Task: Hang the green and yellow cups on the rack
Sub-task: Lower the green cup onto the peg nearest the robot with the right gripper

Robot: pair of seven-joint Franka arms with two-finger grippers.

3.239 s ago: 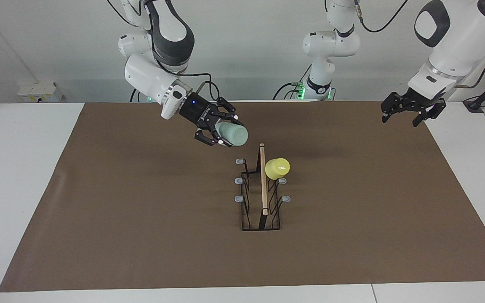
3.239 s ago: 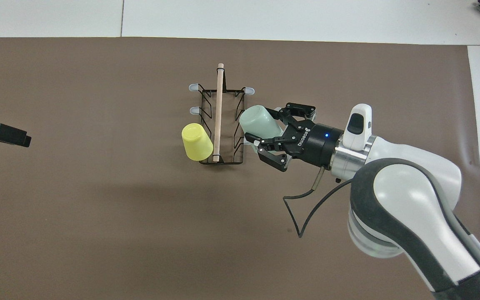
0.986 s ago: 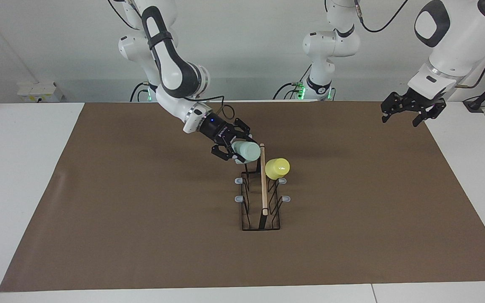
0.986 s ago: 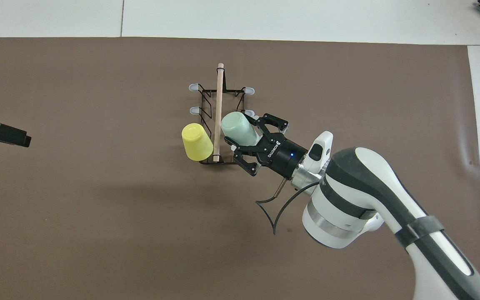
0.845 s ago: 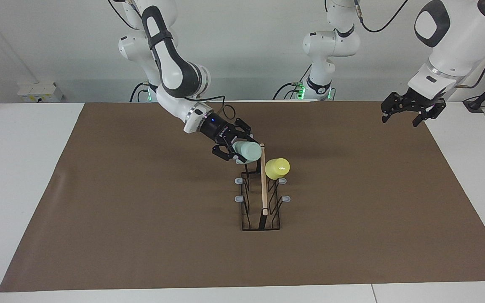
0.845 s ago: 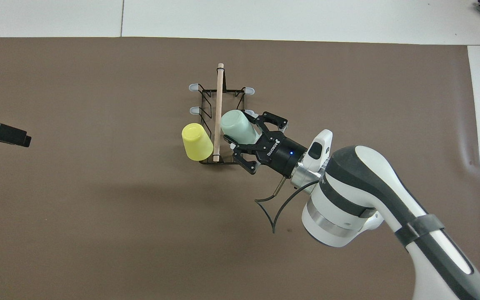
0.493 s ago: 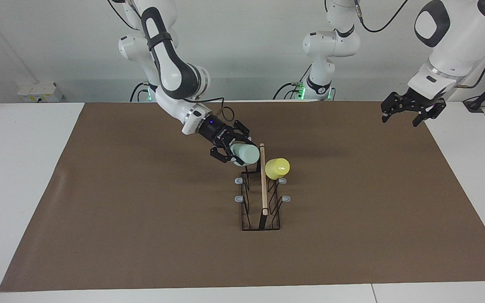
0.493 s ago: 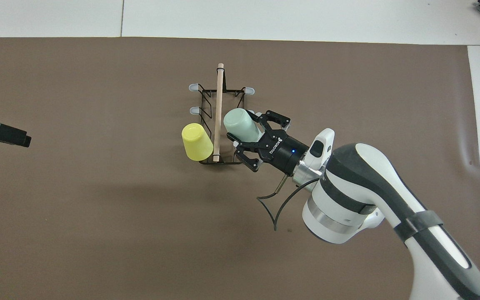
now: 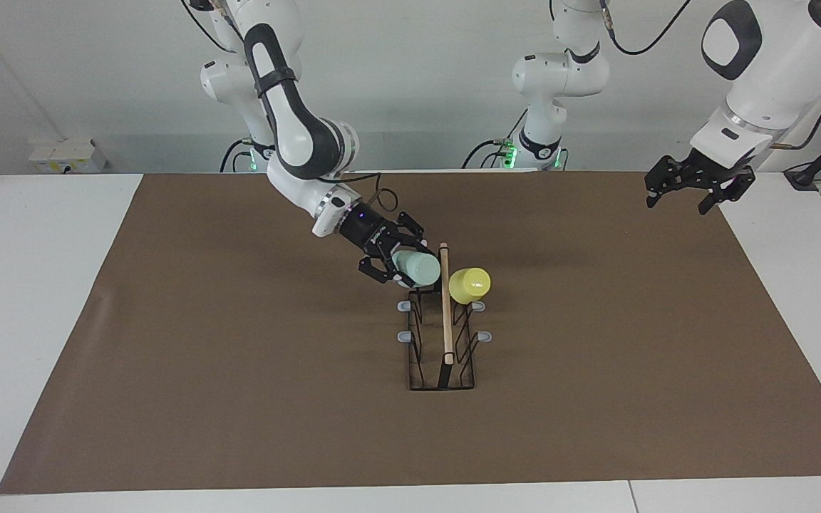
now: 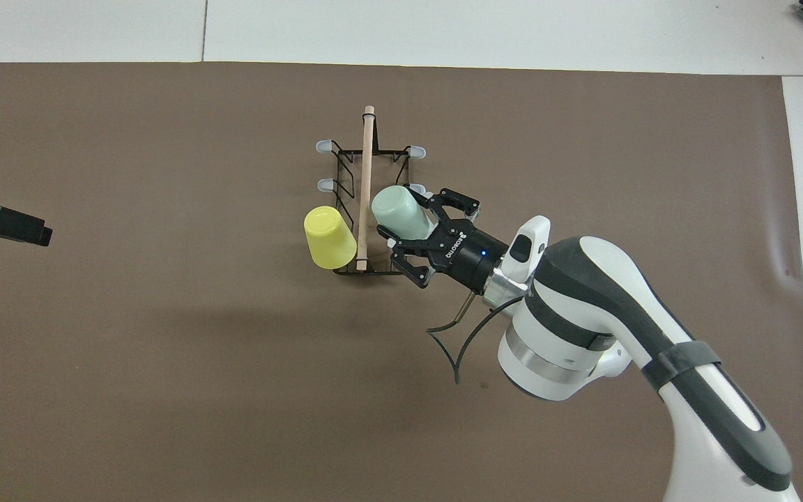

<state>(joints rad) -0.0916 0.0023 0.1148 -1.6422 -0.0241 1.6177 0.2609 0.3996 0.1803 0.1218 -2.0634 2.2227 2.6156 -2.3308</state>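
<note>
- Comparing with three seconds back: right gripper (image 9: 402,268) has come down from above the rack (image 9: 442,349) end nearest the robots to rack level, carrying the green cup (image 9: 417,268) with it.
- Green cup now lies tilted, base toward the wooden rod (image 9: 445,306), just beside it on the right arm's side of the rack; before it was up in the air, clear of the rack.
- Right gripper's fingers are clamped on the green cup's mouth end; grip unchanged over the last second.
- Can't tell whether the cup is seated on a prong yet.
- Yellow cup (image 9: 470,285) hasn't moved: hung base up on the prong nearest the robots, left arm's side of the rod.
- Left gripper (image 9: 695,187) waits with jaws spread wide and nothing in them, over the mat (image 9: 239,370) edge at the left arm's end; same spot throughout.
- Count: two cups, one green, one yellow; one rack; one rod; four grey prong tips (image 9: 403,336) uncovered.
</note>
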